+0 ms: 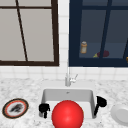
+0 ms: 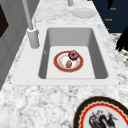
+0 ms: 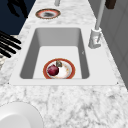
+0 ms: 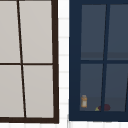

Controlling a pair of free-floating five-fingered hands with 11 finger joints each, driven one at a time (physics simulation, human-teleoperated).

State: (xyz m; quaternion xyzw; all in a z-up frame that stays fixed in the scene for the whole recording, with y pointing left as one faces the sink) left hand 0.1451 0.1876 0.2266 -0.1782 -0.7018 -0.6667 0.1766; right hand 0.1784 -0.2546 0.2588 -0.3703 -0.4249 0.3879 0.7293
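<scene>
Front view: left hand (image 1: 44,108) curled, holding nothing, by the sink (image 1: 67,93); right hand (image 1: 100,102) open, fingers straight, at its right rim.

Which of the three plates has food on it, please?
The red-rimmed plate in the sink; the rooster plate and the white plate sit bare on the counter.

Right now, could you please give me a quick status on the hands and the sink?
Left hand curled at sink's left rim, holding nothing. Right hand at right rim, fingers down. Red-rimmed plate in basin carries a plum. Red ball blocks front view.
</scene>
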